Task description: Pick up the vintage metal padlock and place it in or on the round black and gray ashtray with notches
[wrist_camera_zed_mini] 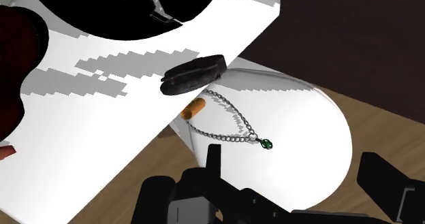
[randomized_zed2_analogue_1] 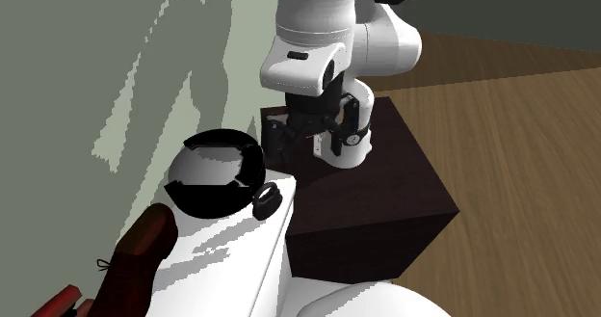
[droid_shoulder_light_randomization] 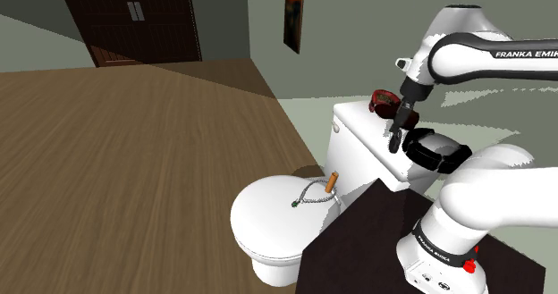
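The padlock (wrist_camera_zed_mini: 193, 75) is a small dark, flattish lump lying at the edge of the white toilet tank lid (wrist_camera_zed_mini: 102, 127), near its corner. In the second exterior view the padlock (randomized_zed2_analogue_1: 265, 201) sits just beside the round black and grey ashtray (randomized_zed2_analogue_1: 217, 173), which also rests on the lid. My gripper (wrist_camera_zed_mini: 300, 182) is open and hangs above the padlock, touching nothing. The black fingers (randomized_zed2_analogue_1: 282, 144) hover a short way above the lid's corner. From the shoulder view my gripper (droid_shoulder_light_randomization: 394, 143) points down next to the ashtray (droid_shoulder_light_randomization: 435, 149).
A dark red object (randomized_zed2_analogue_1: 140, 257) lies on the tank lid beyond the ashtray. Below, the white toilet seat lid (droid_shoulder_light_randomization: 268, 216) carries a chain necklace (wrist_camera_zed_mini: 235, 124) with a green pendant and a small orange piece (wrist_camera_zed_mini: 193, 109). My dark stand (randomized_zed2_analogue_1: 385, 190) adjoins the tank.
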Action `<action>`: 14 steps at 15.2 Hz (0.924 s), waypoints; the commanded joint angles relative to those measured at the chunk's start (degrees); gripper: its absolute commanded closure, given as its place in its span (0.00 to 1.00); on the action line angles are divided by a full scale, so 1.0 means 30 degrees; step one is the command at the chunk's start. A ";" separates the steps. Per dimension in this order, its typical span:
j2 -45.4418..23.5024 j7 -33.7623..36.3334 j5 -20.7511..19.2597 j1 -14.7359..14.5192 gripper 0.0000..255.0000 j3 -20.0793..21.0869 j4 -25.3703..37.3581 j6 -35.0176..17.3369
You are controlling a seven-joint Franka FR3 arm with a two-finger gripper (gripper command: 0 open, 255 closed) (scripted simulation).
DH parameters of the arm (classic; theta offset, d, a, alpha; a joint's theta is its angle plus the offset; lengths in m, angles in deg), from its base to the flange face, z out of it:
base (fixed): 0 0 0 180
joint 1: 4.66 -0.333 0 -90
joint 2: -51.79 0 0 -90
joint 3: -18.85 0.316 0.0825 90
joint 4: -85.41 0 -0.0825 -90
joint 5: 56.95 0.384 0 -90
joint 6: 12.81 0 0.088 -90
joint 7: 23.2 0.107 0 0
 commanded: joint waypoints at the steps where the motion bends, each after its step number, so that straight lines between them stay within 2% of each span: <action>1: -0.0639 -0.1655 -0.1119 0.0295 0.00 -0.1371 0.0007 -0.0917; 6: -0.2817 -0.5016 -0.3291 0.0368 0.00 -0.4592 0.0363 -0.3496; 14: -0.4613 -0.4844 -0.4161 0.0171 0.00 -0.5842 -0.0580 -0.6247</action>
